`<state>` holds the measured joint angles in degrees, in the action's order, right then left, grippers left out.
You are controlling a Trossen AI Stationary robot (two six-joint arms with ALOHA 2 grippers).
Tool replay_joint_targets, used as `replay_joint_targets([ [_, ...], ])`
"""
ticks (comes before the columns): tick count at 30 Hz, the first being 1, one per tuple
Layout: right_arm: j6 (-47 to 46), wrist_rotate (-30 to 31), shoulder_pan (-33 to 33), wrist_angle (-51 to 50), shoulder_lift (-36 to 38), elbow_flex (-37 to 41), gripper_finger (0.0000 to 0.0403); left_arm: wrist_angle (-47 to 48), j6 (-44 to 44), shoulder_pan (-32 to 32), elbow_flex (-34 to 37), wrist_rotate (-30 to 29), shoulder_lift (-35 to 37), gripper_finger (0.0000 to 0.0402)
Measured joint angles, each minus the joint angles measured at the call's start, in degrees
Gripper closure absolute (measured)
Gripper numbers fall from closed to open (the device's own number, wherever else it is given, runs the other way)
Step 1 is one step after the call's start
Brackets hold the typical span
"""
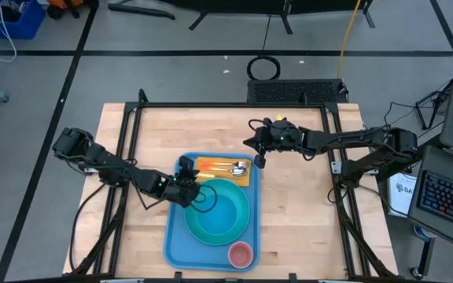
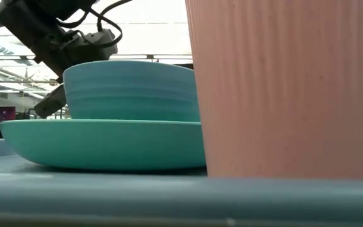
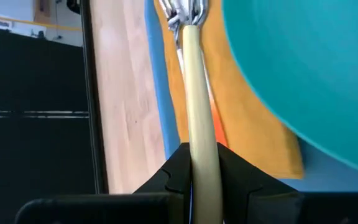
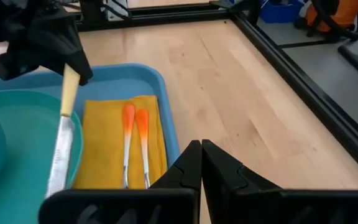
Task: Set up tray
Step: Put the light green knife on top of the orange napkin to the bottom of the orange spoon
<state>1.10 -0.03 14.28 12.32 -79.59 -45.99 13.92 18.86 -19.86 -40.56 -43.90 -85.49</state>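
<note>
Light-blue tray (image 1: 176,245) sits near the front-middle of the wooden worktop (image 1: 297,212). On it: turquoise plate (image 1: 238,222) w/ a blue bowl (image 1: 204,206) inside, pink cup (image 1: 241,254) at the front corner, orange-yellow napkin (image 1: 244,178) along the far edge w/ two orange-handled utensils (image 4: 135,134) lying on it. Left gripper (image 1: 185,174) is over the tray's far-left part, clamped on a cream-handled knife (image 4: 61,143) held beside the napkin. Right gripper (image 1: 259,149) hangs above the worktop just past the tray's far-right corner, fingers together, holding nothing.

light-blue tray (image 1: 174,240); turquoise plate (image 1: 238,222); orange-yellow napkin (image 1: 209,164); pink cup (image 1: 240,254)
</note>
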Motion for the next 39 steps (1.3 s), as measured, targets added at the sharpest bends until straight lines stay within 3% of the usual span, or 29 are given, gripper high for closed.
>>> replay_joint_targets([
  [13,0.02,-0.17,-0.11,-1.07,0.00,0.26,0.0403,-0.52,2.08,2.74,0.00,4.60,0.00,0.0351],
  [26,0.04,-0.20,-0.11,-1.02,0.00,0.26,0.0403,-3.25,2.97,7.63,0.00,13.78,0.00,0.0351],
  [39,0.02,-0.22,-0.13,-1.05,0.00,0.26,0.0403,-4.94,3.09,10.36,-0.07,15.39,-3.28,0.0351],
])
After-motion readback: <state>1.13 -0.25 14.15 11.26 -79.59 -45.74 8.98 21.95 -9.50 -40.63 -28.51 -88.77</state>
